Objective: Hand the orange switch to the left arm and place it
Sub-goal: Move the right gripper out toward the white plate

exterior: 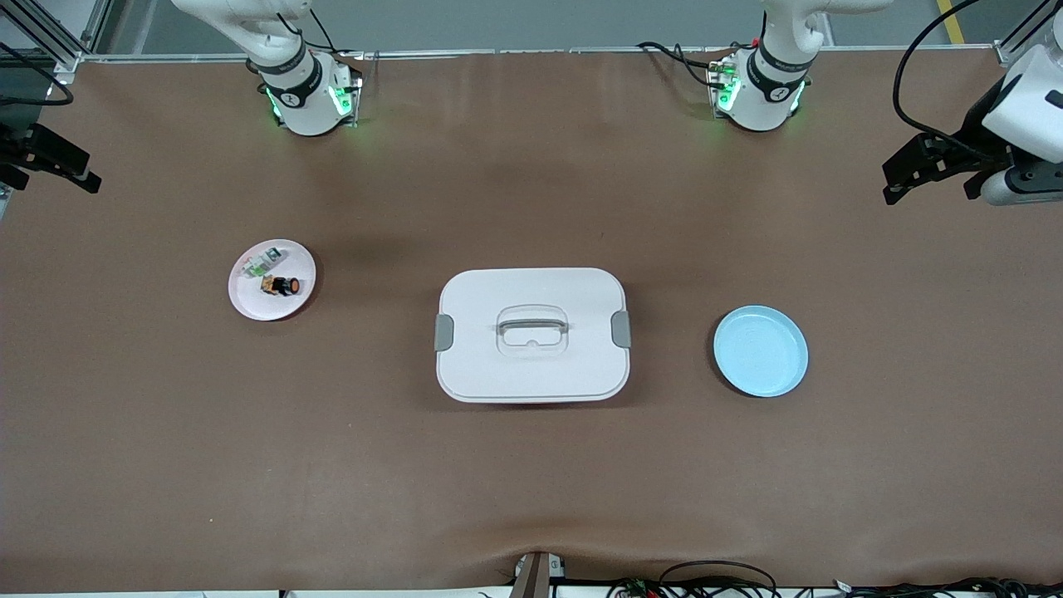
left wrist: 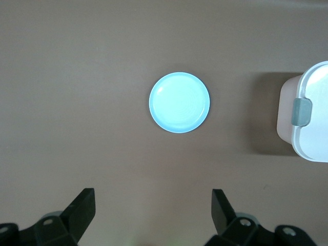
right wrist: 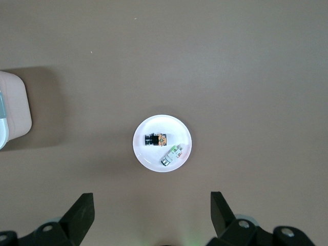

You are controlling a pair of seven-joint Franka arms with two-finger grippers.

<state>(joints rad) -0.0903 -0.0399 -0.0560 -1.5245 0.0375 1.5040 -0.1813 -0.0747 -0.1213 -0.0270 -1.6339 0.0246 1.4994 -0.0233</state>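
Orange-capped and black-bodied, the switch lies on its side on a pink plate in the left-centre of the front view, toward the right arm's end of the desk. Its long axis runs roughly across the frame, the orange cap turned toward the box. A small green-and-white part shares the plate, just beside the switch and farther from the front camera.

The box sits closed in the middle of the frame, grey clips at both short ends, well apart from the plate. A blue plate lies at centre-right, toward the left arm's end.

The right end effector hangs high over the desk at the left edge of the front view, fingers spread wide and holding nothing; its wrist view looks straight down on the pink plate. The left end effector is likewise spread wide and empty, high at the right edge of the front view, wrist camera looking straight down at the blue plate. Both arms wait, drawn out to the sides.
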